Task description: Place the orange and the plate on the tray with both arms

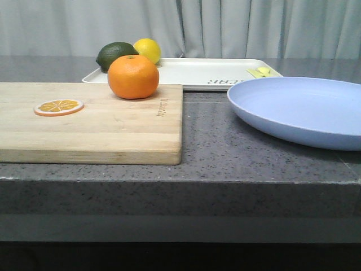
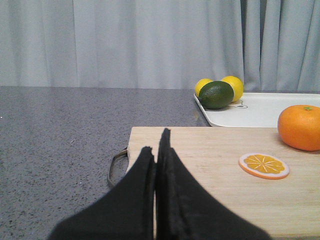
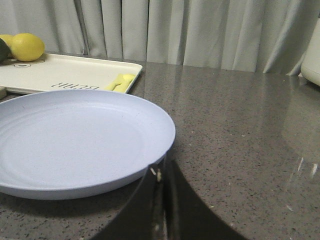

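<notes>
Orange round fruit (image 1: 133,77) at frame centre-left sits on the wooden board (image 1: 90,121), lavender plate (image 1: 302,110) lies right, white tray (image 1: 192,73) behind awaits both; both claws (image 2: 157,160) (image 3: 161,180) closed, empty.

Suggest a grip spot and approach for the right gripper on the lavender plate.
Probably the near rim of the plate, the edge closest to the right gripper. The plate is wide and shallow, so only its thin upturned lip fits between the fingers. Come in low from the robot's side, one finger over the lip, one under, where it curves up off the counter. The jaws look shut now, so open first.
</notes>
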Robot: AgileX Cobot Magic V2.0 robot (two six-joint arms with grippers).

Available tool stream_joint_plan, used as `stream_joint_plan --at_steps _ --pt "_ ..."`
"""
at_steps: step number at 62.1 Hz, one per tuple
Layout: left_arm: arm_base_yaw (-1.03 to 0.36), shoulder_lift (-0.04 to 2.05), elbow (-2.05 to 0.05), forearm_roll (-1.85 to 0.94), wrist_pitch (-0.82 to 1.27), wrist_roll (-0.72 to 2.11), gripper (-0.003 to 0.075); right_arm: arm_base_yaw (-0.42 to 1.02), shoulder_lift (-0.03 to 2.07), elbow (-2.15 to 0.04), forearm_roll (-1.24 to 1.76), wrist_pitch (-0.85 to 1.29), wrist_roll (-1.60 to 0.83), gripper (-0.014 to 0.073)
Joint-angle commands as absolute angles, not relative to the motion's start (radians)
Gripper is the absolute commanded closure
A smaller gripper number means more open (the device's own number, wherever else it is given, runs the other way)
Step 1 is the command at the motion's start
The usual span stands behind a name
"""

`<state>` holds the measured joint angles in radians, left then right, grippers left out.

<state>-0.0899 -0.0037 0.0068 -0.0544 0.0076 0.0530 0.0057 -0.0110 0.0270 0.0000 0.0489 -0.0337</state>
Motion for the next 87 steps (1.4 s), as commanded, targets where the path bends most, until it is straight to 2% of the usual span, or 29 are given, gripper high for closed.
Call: stream_joint_plan --at_steps 1,30,52,59,72,87 --pt "-0.098 -0.022 0.035 -0.055 -0.066 0.048 0.0740 0.007 -0.029 0.003 -0.014 -0.038 -0.043 0.0661" --pt "-0.098 -0.022 0.035 -0.055 -0.066 0.048 0.0740 0.007 -0.029 0.003 -0.014 -0.038 -0.043 0.0661" --pt "-0.098 -0.022 0.018 -0.055 -0.159 0.048 0.0740 0.006 -0.029 -0.023 0.006 -0.086 -0.043 0.0661" --pt "-0.098 -0.018 -0.060 -0.055 -0.120 0.048 0.0740 0.006 -0.029 -0.104 0.008 -0.016 -0.043 0.0661" --pt "-0.098 0.007 -0.305 -0.102 0.072 0.048 0.0740 0.006 0.011 -0.311 0.008 0.162 -0.043 0.0661" --pt "-0.098 0.203 -0.622 -0.102 0.372 0.048 0.0740 0.006 0.211 -0.552 0.008 0.370 -0.043 0.0661"
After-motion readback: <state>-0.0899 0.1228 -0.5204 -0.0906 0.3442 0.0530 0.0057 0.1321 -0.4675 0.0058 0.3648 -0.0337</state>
